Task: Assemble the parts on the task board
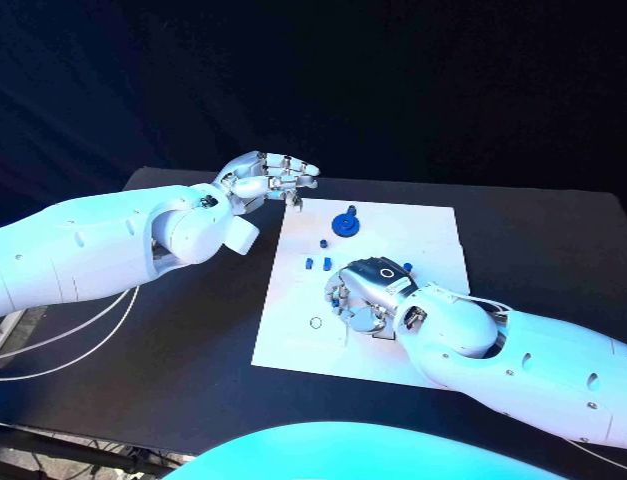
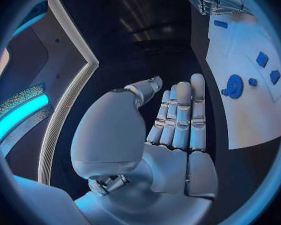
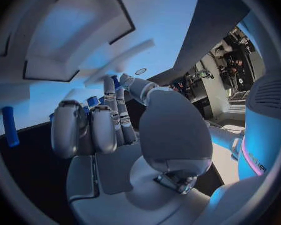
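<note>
Head view: we see the white task board (image 1: 414,228) lying in the middle of the black tabletop (image 1: 544,240), with the two arms entering from opposite edges. Our left hand (image 1: 267,180) hangs above the tabletop just beyond the board's far left corner; in the left wrist view its fingers (image 2: 178,115) are stretched out straight and side by side, with nothing between them and the thumb. Our right hand (image 1: 367,294) hovers over the middle of the board, palm turned down, its fingers (image 3: 103,125) curled inward. They enclose a small blue part.

On the board, a round blue part (image 1: 345,223) stands toward the far edge, nearer the left hand. A small dark blue part (image 1: 325,243) lies just in front of it, and two small blue pieces (image 1: 316,264) sit side by side a little closer still, touching nothing. Another blue piece (image 1: 407,267) shows right at the far side of the right hand. A small ring-shaped mark (image 1: 316,322) lies on the board beside the right hand, on its left-arm side.

In the right wrist view a blue peg-like part (image 3: 10,126) stands apart from the curled fingers.
</note>
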`<state>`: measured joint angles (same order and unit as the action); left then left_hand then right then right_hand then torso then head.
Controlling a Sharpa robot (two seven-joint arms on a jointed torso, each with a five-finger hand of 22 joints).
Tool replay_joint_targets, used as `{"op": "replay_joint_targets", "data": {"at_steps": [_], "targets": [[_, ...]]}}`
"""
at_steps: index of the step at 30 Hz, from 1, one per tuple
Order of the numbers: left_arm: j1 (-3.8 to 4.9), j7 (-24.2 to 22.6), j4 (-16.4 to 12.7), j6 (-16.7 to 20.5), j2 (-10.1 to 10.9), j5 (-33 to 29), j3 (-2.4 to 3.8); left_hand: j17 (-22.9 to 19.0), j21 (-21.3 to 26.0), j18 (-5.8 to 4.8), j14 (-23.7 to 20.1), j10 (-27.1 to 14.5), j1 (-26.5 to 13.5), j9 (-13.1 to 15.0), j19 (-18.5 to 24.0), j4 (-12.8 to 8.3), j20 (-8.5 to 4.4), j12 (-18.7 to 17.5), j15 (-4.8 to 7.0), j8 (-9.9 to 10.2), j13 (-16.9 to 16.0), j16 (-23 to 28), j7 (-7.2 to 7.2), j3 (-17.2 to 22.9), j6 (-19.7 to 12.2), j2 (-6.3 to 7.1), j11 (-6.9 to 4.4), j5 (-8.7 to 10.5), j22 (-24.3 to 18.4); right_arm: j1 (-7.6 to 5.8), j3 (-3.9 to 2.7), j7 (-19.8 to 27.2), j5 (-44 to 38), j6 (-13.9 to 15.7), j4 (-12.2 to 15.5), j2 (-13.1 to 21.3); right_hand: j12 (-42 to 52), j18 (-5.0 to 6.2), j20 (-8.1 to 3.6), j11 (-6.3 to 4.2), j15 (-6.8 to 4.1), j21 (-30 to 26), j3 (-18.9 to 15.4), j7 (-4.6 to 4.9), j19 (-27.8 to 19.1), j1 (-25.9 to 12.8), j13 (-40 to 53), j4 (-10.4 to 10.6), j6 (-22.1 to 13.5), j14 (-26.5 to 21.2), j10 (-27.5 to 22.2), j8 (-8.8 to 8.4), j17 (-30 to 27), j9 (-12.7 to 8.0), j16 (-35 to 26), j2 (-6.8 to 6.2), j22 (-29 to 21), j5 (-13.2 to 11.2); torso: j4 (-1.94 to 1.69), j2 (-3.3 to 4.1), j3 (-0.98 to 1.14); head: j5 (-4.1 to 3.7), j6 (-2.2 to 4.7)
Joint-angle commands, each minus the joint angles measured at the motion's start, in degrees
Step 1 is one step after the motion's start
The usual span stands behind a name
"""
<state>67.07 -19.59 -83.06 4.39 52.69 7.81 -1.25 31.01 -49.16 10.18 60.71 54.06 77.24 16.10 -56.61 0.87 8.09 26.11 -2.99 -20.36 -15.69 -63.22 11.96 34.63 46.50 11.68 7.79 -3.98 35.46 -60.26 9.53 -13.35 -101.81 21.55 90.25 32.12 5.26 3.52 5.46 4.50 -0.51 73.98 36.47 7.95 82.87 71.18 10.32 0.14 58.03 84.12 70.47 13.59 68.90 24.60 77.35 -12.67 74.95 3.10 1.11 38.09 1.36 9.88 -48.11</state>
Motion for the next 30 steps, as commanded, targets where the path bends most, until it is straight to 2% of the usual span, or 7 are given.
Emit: {"op": "replay_joint_targets", "data": {"at_steps": [1,5,16,23,28,30], "targets": [[0.08,-0.24,-0.09,-1.07,-0.04,0.07,0.06,-0.10,0.20,0.40,-0.09,-0.53,0.33,-0.07,-0.28,-0.09,0.28,-0.01,-0.22,0.13,0.04,0.29,0.15,-0.34,-0.41,-0.25,0.00,-0.15,-0.07,0.54,0.50,0.09,0.63,-1.94,-0.21,0.14,-0.89,-0.04,0.31,0.21,0.57,-1.06,-0.47,0.23,-0.47,0.07,-0.92,-0.05,-1.16,1.59,-2.44,-0.82,-0.53,-0.33,-0.39,-0.77,9.44,0.01,0.00,0.00,0.00,-0.03,0.12],[0.09,-0.21,-0.09,-1.10,-0.01,0.07,0.06,-0.10,0.20,0.40,-0.09,-0.53,0.33,-0.07,-0.28,-0.09,0.28,-0.01,-0.22,0.13,0.04,0.29,0.15,-0.34,-0.41,-0.25,0.00,-0.15,-0.07,0.52,0.50,-0.04,0.65,-0.68,0.20,0.51,-0.94,0.14,0.78,0.68,0.99,-2.02,-1.18,0.38,-0.76,0.64,-1.31,-0.05,-2.97,1.39,-5.51,-2.08,-1.05,-0.85,-0.66,-1.39,9.14,0.14,-0.02,0.00,0.01,-0.04,0.19],[0.09,-0.01,0.06,-1.32,0.09,0.07,0.06,-0.11,0.26,0.40,-0.14,-0.63,0.35,-0.08,-0.28,-0.08,0.30,0.00,-0.24,0.13,0.05,0.32,0.17,-0.38,-0.50,-0.27,0.03,-0.12,-0.11,-0.43,0.40,-0.57,0.66,2.86,3.87,3.31,-0.19,0.24,1.03,0.92,1.19,-2.60,-2.21,0.26,-0.87,1.47,-1.36,-0.21,-3.90,1.23,-7.78,-2.79,-1.56,-1.13,-0.89,-1.78,8.98,0.45,0.04,-0.03,0.03,-0.32,0.58],[0.08,0.06,0.10,-1.51,0.18,0.07,0.06,-0.11,0.26,0.40,-0.14,-0.63,0.35,-0.08,-0.28,-0.08,0.30,0.00,-0.24,0.13,0.05,0.32,0.17,-0.38,-0.50,-0.27,0.03,-0.12,-0.11,-2.49,-0.20,-1.36,1.71,3.24,7.31,7.96,0.09,0.27,1.06,0.93,1.22,-2.77,-2.51,0.14,-0.91,1.51,-1.32,-0.16,-4.02,1.19,-8.06,-2.89,-1.69,-1.17,-0.95,-1.87,8.93,0.56,0.11,-0.09,-0.03,-1.00,1.22],[0.08,0.07,0.08,-1.68,0.30,0.07,0.05,-0.11,0.26,0.40,-0.14,-0.63,0.35,-0.08,-0.28,-0.08,0.30,0.00,-0.24,0.13,0.05,0.32,0.17,-0.38,-0.50,-0.27,0.03,-0.12,-0.11,-4.90,-0.68,-1.36,4.48,2.58,7.90,11.61,0.44,0.14,1.08,0.90,1.20,-2.13,-2.79,0.07,-0.60,1.56,-1.25,-0.09,-3.88,1.31,-8.15,-2.86,-1.20,-1.17,-0.63,-1.95,9.15,0.73,0.15,-0.12,-0.03,-1.70,1.70],[0.08,0.08,0.08,-1.73,0.34,0.07,0.05,-0.11,0.31,0.40,-0.18,-0.70,0.36,-0.09,-0.27,-0.07,0.31,0.03,-0.26,0.12,0.06,0.34,0.19,-0.43,-0.56,-0.29,0.05,-0.10,-0.15,-5.82,-0.82,-1.14,5.46,1.97,7.65,12.75,0.73,0.17,1.09,0.94,1.21,-2.31,-3.10,0.39,-0.65,1.78,-1.24,-0.10,-3.89,1.34,-8.59,-2.93,-1.19,-1.21,-0.58,-2.05,9.10,0.94,0.17,-0.10,-0.03,-1.92,1.93]]}}
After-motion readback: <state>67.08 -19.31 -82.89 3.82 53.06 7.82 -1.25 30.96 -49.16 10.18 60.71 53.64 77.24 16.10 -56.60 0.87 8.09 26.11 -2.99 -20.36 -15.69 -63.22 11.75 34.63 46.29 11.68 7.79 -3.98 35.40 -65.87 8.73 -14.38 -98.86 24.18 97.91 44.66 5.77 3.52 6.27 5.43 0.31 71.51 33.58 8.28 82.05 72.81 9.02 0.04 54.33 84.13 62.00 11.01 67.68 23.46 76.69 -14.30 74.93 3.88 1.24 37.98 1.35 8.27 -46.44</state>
